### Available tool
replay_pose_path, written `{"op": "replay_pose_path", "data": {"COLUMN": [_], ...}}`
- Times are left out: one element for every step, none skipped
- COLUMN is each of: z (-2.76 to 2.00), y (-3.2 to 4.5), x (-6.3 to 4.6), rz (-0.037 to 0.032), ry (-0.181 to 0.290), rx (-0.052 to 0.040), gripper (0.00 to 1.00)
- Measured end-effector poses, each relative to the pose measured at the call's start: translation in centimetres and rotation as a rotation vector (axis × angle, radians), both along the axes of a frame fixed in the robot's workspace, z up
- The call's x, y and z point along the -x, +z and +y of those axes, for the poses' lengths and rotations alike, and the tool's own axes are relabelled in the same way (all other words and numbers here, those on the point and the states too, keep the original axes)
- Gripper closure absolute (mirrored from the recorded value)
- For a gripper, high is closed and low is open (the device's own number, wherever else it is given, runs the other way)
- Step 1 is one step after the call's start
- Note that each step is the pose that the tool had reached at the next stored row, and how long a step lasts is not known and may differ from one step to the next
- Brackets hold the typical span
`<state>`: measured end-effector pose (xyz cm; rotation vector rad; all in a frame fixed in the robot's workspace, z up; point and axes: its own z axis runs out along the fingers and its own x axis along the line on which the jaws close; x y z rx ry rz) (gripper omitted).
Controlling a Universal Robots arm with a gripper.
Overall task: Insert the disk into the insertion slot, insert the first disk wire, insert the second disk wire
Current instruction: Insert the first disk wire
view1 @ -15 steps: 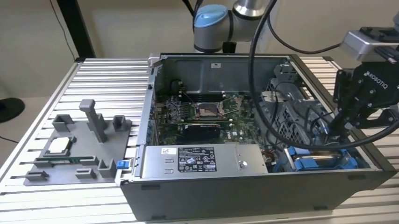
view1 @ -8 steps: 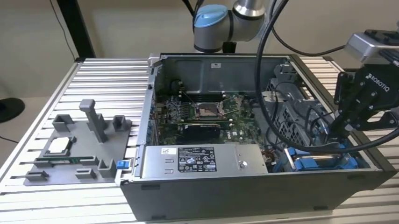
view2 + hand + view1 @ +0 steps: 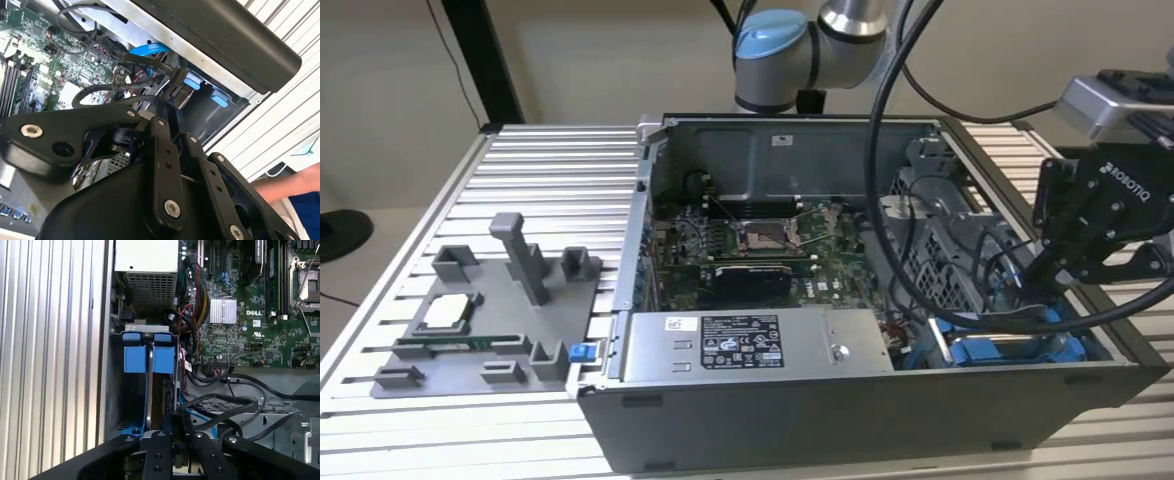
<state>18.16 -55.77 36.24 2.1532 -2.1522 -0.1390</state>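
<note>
The disk (image 3: 150, 390) stands edge-on in its blue carrier (image 3: 162, 359), seated inside the grey insertion slot (image 3: 145, 328) at the case corner. In the exterior view that slot (image 3: 1001, 352) lies at the case's right front, and my gripper (image 3: 1037, 285) reaches down into it. In both wrist views the gripper (image 3: 176, 422) has its fingers drawn together. In the second wrist view my gripper (image 3: 172, 100) pinches a black disk wire connector (image 3: 176, 82), right beside the blue clips (image 3: 192, 82). Its cable (image 3: 135, 59) trails back toward the board.
A grey power supply (image 3: 740, 345) with a label fills the case front. The motherboard (image 3: 761, 240) lies behind it. Black cables (image 3: 235, 405) loop near the bay. A grey parts fixture (image 3: 480, 320) sits on the ribbed table at the exterior view's left. A person's arm (image 3: 295, 187) is nearby.
</note>
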Motion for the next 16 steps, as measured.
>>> {"op": "replay_pose_path", "data": {"z": [0.0,-0.03,-0.08,-0.1,-0.1,-0.12,-0.13,-0.14,-0.17,-0.21,-0.24,-0.28,-0.31,-0.33,-0.36,-0.37], "y": [-0.06,-0.11,-0.14,-0.19,-0.24,-0.3,-0.38,-0.46,-0.51,-0.57,-0.63,-0.69,-0.75,-0.82,-0.89,-0.97], "x": [0.0,0.0,-0.02,-0.03,-0.03,-0.03,-0.03,-0.04,-0.04,-0.05,-0.06,-0.06,-0.07,-0.07,-0.07,-0.08], "rz": [0.0,-0.0001,0.0,0.0,0.0,0.0,0.0,0.0,0.0,0.0,0.0,0.0,0.0,0.0,0.0,0.0], "ry": [0.0,0.0,0.0,0.0,0.0,0.0,0.0,0.0,0.0,0.0,0.0,0.0,0.0,0.0,0.0,0.0], "rx": [0.0,0.0003,0.0003,0.0001,0.0,0.0,0.0001,0.0001,0.0002,0.0002,0.0001,0.0,-0.0003,-0.0004,-0.0003,-0.0005], "gripper": [1.0,1.0,1.0,1.0,1.0,1.0,1.0,1.0,1.0,1.0,1.0,1.0,1.0,1.0,1.0,1.0]}}
